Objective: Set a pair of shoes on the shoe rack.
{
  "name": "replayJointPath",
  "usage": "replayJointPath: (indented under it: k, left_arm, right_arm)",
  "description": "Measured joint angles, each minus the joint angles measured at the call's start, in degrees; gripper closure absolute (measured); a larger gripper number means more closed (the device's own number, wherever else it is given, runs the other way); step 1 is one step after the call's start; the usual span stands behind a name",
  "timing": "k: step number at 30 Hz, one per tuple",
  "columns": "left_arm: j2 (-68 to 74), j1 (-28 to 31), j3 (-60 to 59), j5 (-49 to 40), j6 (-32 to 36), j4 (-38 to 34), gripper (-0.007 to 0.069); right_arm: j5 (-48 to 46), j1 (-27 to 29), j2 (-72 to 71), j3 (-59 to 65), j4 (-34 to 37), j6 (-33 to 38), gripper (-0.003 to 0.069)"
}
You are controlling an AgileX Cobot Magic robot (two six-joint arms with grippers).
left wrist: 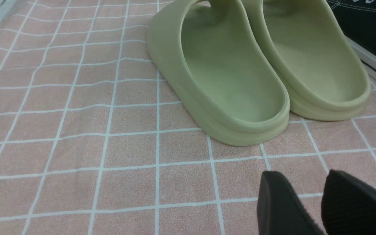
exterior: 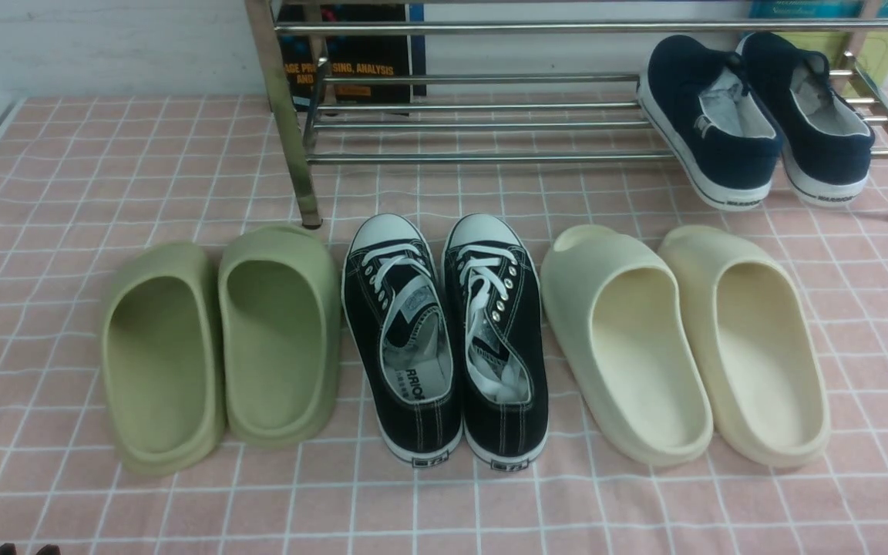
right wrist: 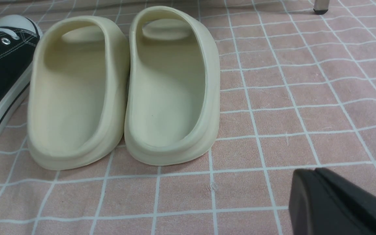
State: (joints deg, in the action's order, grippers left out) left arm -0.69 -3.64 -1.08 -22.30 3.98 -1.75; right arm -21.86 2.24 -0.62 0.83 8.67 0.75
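Observation:
In the front view the pair of shoes, navy slip-ons with white soles, rests on the low tubes at the right end of the chrome shoe rack (exterior: 475, 123). One shoe (exterior: 710, 123) lies left of the other (exterior: 814, 116), both with heels toward me. My left gripper (left wrist: 302, 176) is open over bare cloth near the heel of the green slides, holding nothing; only its tips (exterior: 25, 549) show at the front view's bottom edge. My right gripper (right wrist: 307, 174) is shut and empty, low over the cloth beside the cream slides. Neither gripper is near the rack.
Three pairs stand in a row in front of the rack: green foam slides (exterior: 220, 339), black lace-up sneakers (exterior: 444, 331) and cream foam slides (exterior: 683, 339). Pink checked cloth (exterior: 66, 193) covers the surface. A rack leg (exterior: 294, 154) stands behind the green slides. Books lean behind the rack.

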Motion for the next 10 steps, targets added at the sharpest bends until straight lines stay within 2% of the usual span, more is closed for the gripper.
replayJointPath:
  k: [10]
  left_arm:
    - [0.00,0.00,0.00,0.00,0.00,0.00,0.0385]
  right_arm:
    - [0.00,0.00,0.00,0.00,0.00,0.00,0.0642]
